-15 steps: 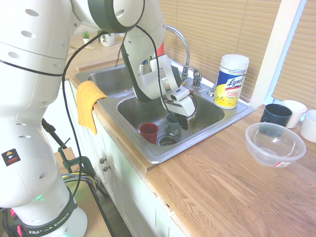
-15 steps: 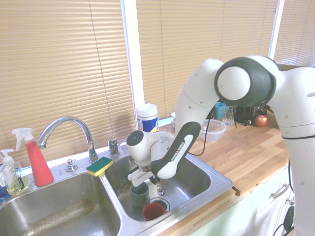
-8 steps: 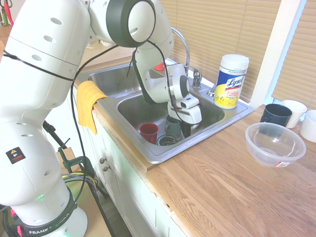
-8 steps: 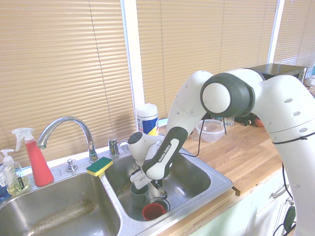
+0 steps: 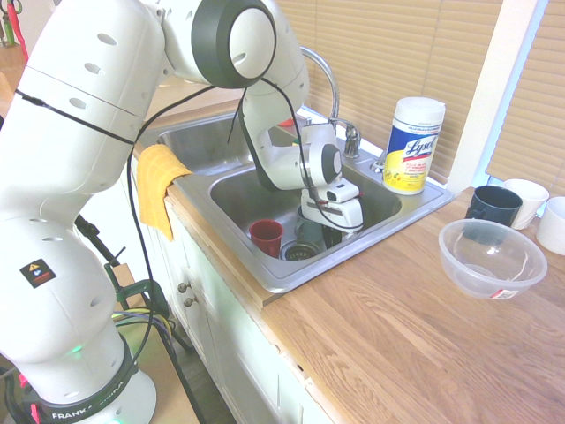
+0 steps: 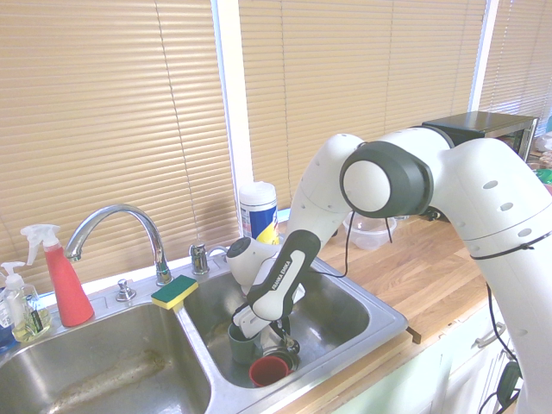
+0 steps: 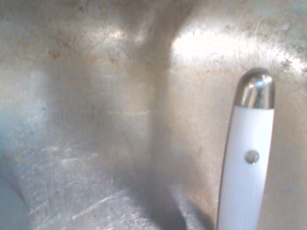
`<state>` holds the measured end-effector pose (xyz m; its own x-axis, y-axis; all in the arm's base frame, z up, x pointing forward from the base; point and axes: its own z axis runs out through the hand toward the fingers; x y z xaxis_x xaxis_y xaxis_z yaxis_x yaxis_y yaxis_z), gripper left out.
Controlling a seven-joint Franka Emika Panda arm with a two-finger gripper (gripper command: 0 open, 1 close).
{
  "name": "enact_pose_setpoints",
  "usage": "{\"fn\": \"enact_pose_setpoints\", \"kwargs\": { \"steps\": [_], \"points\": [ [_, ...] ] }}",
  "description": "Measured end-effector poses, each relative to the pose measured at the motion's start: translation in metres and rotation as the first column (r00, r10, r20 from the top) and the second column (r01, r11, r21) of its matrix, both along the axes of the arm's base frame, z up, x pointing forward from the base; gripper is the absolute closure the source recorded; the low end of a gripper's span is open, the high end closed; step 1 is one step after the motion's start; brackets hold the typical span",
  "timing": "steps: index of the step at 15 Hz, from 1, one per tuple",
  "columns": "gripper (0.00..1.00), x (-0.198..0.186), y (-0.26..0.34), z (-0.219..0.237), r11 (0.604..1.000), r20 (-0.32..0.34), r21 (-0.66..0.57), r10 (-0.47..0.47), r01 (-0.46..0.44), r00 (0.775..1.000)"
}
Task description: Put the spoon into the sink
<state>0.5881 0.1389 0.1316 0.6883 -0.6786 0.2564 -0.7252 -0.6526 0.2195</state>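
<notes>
Tool (image 6: 284,332): low in the basin nearer the wipes canister, 1 of 2 basins of the steel sink (image 6: 112,366). Jaws narrow, closed on the spoon (image 7: 247,177).

Spoon: inside the sink's outline. Wrist view gives a pale handle with 1 small round hole and a shiny metal end cap, above scratched, stained steel. Second exterior view: shiny metal part just below the tool. Contact with the basin floor: cannot tell.

First exterior view, clock positions:
- Drain strainer (image 5: 300,252): 8 o'clock from the tool.
- Red cup (image 5: 266,237): 10 o'clock from the strainer, near it.
- Gray-green cup (image 5: 309,228): 9 to 10 o'clock from the tool, partly covered by the arm.
- Yellow cloth (image 5: 159,181): 10 o'clock from the tool, draped over the front edge.
- Wipes canister (image 5: 415,146): upright, 1 to 2 o'clock from the tool.
- Clear bowl (image 5: 492,256): on the wooden surface (image 5: 415,327), 3 o'clock from the tool.
- Dark mug (image 5: 494,205): 12 o'clock from the bowl; 2 white mugs (image 5: 526,201) at 1 and 2 o'clock.

Second exterior view:
- Green-yellow sponge (image 6: 174,291): on the divider, 10 o'clock from the tool.
- Red spray bottle (image 6: 67,289): 9 o'clock from the sponge, upright.
- Curved faucet (image 6: 153,237): 11 o'clock from the sponge.
</notes>
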Motion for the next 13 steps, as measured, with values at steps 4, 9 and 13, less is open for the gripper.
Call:
{"fn": "enact_pose_setpoints", "kwargs": {
  "steps": [4, 9, 13],
  "points": [
    [0.0, 0.001, -0.002, 0.0, 1.0, -0.002, -0.005, -0.001, 0.001, 1.0],
    [0.0, 0.001, -0.001, 0.001, 1.0, 0.0, -0.01, 0.003, -0.003, 1.0],
    [0.0, -0.007, 0.007, 0.025, 0.999, 0.076, -0.019, 0.049, -0.048, 0.996]
  ]
}}
